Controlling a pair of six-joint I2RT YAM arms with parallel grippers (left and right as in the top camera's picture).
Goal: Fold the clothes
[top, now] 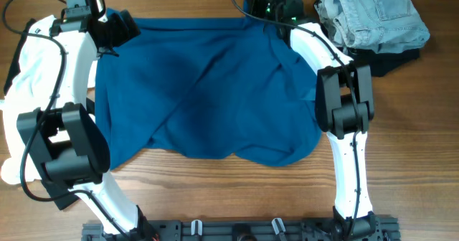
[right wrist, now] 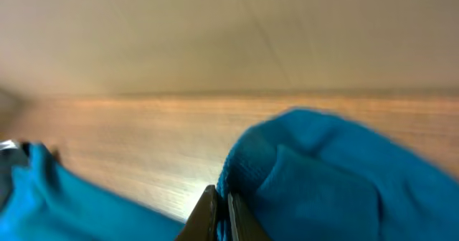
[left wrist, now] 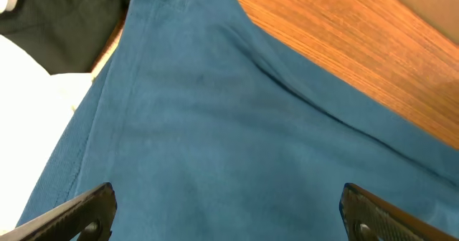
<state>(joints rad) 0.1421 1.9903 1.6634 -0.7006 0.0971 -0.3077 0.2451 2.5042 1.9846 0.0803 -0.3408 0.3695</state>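
The teal-blue shirt [top: 215, 90] lies spread over the middle of the wooden table, with diagonal folds and a rumpled near edge. My left gripper [top: 118, 27] is over the shirt's far left corner. In the left wrist view its fingers [left wrist: 226, 198] are wide open, with only flat blue cloth [left wrist: 237, 126] between them. My right gripper [top: 275, 10] is at the shirt's far right corner. In the right wrist view its fingers [right wrist: 221, 194] are shut on a bunched edge of the shirt [right wrist: 323, 169], lifted off the table.
Pale denim jeans [top: 373, 15] lie crumpled at the far right on a dark garment [top: 391, 60]. A white cloth [left wrist: 36, 97] and a black cloth [left wrist: 57, 19] lie beside the shirt's left edge. Bare wood shows along the near side [top: 229, 191].
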